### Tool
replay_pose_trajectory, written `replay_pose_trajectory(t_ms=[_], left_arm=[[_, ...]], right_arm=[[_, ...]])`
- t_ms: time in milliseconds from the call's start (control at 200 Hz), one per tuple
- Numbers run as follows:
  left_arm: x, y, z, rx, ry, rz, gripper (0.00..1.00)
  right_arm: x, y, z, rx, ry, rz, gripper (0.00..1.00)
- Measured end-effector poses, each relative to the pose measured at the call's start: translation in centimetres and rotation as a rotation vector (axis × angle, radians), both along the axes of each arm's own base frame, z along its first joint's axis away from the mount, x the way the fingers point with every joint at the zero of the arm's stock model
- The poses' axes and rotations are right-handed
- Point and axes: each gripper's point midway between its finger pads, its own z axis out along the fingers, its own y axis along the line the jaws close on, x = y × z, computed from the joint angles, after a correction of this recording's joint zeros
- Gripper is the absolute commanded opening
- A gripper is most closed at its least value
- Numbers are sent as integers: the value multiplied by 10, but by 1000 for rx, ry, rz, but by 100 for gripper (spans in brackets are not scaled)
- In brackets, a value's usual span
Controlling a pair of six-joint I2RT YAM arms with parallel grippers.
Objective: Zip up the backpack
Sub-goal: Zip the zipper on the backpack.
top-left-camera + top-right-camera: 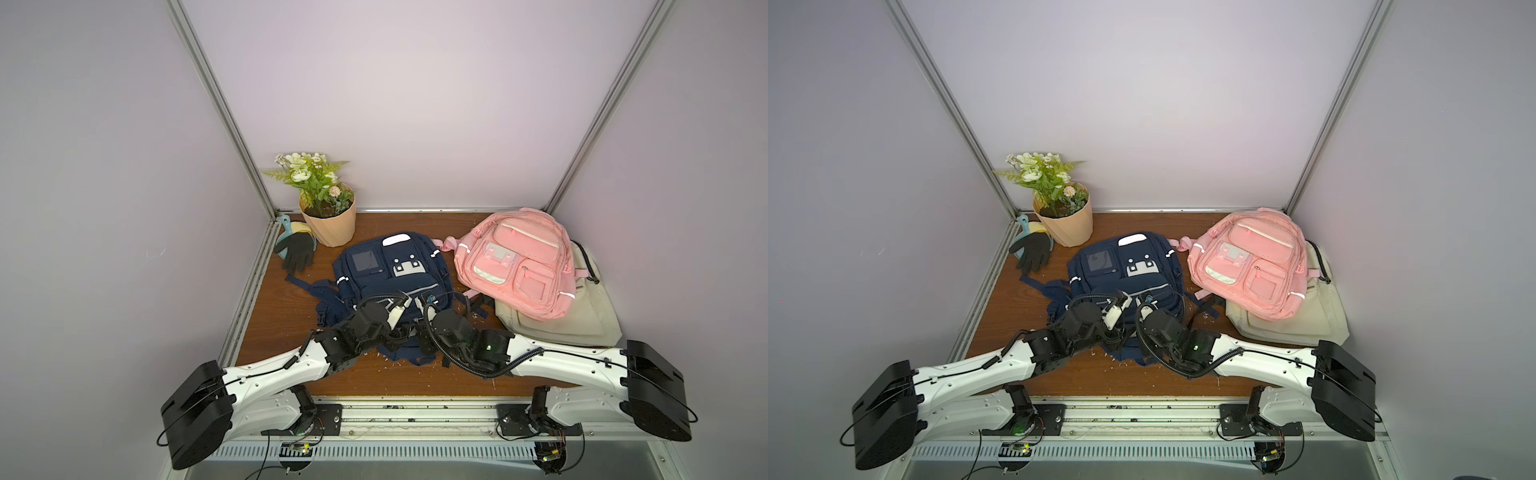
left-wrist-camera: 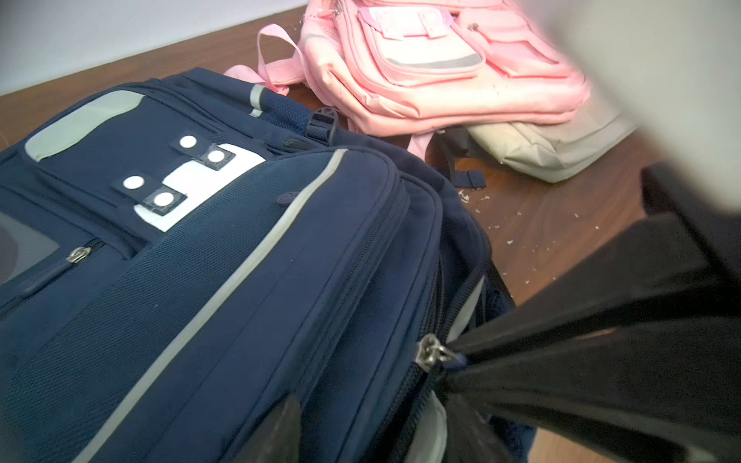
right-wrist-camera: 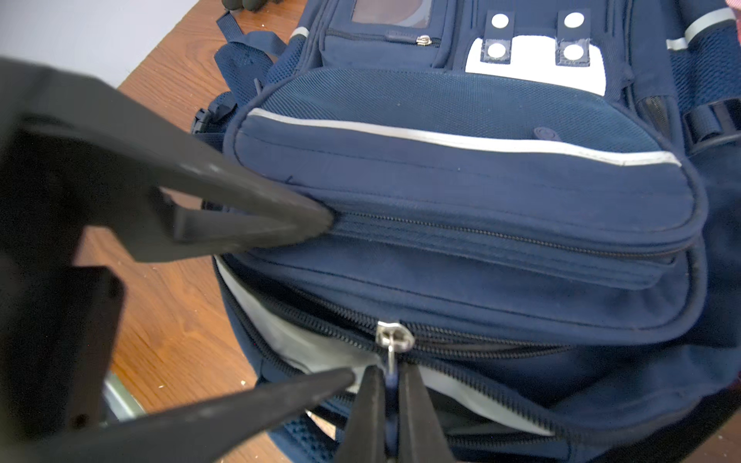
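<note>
Right wrist: woven navy backpack [image 3: 461, 172]; metal-ringed zipper pull [image 3: 391, 356].

Pale lilac walls [image 1: 395, 104] on three sides. Aluminium corner posts [image 1: 220, 104] rising from back corners. Brown wood-grain tabletop [image 1: 282, 307], small white flecks scattered. Metal rail [image 1: 415, 415] along near edge. Soft, even light.

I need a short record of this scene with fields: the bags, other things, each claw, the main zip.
task bag: navy blue fabric backpack, flat on the brown wooden table, centre
other bags: pink backpack lying partly on a cream backpack
other things: potted white flowers, black glove, far-left corner
left claw: closing on the navy backpack's front section, a fingertip on each side
right claw: shut on the pull tab of the silver zip slider
main zip: partly open; grey lining shows
</note>
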Motion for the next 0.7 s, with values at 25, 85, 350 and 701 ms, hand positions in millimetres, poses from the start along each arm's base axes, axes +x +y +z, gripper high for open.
replay_pose_trajectory(t_ms=[25,85,350,701], left_arm=[[0,-1,-2,5,-2,-6,57],[0,-2,-6,13,-7,-18,52],[5,-5,-16,40,-25,-17,23],[6,7,-12,34,-86,24,5]], right_arm=[[0,0,0,-2,0,-1,0],[0,-1,-1,-6,1,-3,0],[1,-5,-3,-14,7,-19,0],[37,-60,0,33,71,-202,0]])
